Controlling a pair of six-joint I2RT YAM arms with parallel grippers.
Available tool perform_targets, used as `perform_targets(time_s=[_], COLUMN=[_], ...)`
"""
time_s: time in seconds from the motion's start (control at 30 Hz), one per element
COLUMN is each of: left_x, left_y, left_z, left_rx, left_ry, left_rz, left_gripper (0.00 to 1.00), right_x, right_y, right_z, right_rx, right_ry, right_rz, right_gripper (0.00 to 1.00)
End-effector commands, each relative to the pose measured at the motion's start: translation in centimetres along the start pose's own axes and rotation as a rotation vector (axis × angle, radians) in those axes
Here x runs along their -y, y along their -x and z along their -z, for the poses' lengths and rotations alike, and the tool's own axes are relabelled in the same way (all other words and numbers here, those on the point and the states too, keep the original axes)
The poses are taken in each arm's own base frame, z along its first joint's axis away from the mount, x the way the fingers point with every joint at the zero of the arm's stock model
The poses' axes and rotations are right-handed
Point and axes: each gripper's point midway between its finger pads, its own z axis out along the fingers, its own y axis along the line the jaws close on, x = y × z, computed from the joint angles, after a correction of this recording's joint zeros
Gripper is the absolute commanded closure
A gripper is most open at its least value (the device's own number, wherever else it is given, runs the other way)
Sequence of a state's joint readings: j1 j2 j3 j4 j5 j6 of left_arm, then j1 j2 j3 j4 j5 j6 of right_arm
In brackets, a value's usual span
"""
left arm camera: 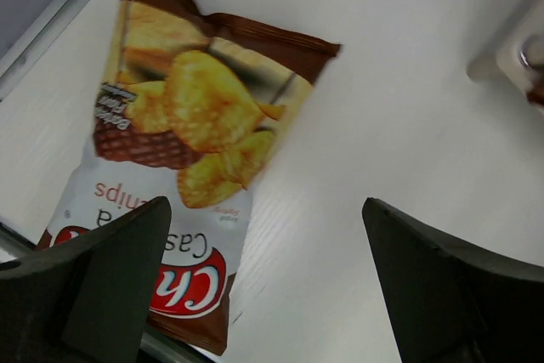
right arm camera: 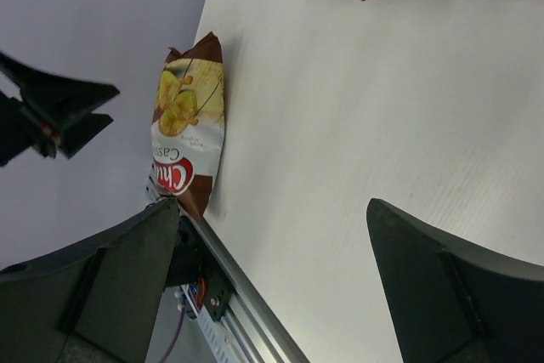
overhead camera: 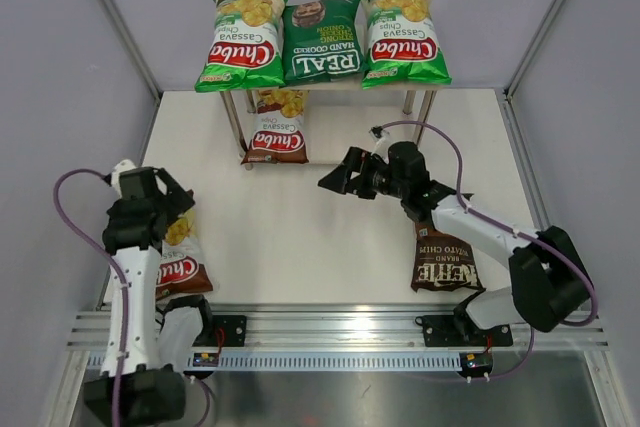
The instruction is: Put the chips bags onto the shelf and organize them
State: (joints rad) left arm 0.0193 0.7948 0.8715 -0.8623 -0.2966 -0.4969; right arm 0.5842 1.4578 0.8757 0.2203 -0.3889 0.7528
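Robot lab enclosure, plain grey walls (overhead camera: pixel 60 57), white table (overhead camera: pixel 320 242), aluminium mounting rail (overhead camera: pixel 340 327)

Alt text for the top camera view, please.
Two light-green Chuba bags flank a REAL bag atop the shelf, one brown Chuba bag beneath. Another brown Chuba bag lies under the left claw, a Kettle bag by the right arm.

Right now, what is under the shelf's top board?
One brown Chuba bag lies there on the left, its end poking out the front. The three green bags atop the shelf hide whatever lies farther back.
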Motion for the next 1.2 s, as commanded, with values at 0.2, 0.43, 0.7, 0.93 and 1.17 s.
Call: perform_targets(time_s=[0.2, 0.43, 0.7, 0.93, 1.17], left_x=[-11.3, -11.4, -9.5, -5.6, -0.9], left_y=[1.0, -1.2, -6.6, -10.0, -10.1], left_z=[-4.9, -8.4, -9.3, -8.4, -6.6], left_rx=[-0.014, -0.157, -0.249, -0.161, -0.119], left_ry=[0.328, 0.285, 0.226, 0.024, -0.170], left_rz=[0.445, 0.416, 0.567, 0.823, 0.961], left_gripper=[0.01, 0.01, 0.01, 0.01, 0.01], right_x=[-1.7, -3.5, -4.3, -3.5, -3.1], right_y=[-3.0, -3.6, -3.2, -2.8, -2.6], right_z=[4.6, 5.7, 7.4, 6.5, 5.3], right_rx=[-0.023, -0.049, 0.000, -0.001, -0.014], right_ry=[0.101, 0.201, 0.209, 0.163, 0.148], right_rz=[0.098, 0.123, 0.166, 0.156, 0.122], right_gripper=[0.01, 0.01, 0.01, 0.00, 0.01])
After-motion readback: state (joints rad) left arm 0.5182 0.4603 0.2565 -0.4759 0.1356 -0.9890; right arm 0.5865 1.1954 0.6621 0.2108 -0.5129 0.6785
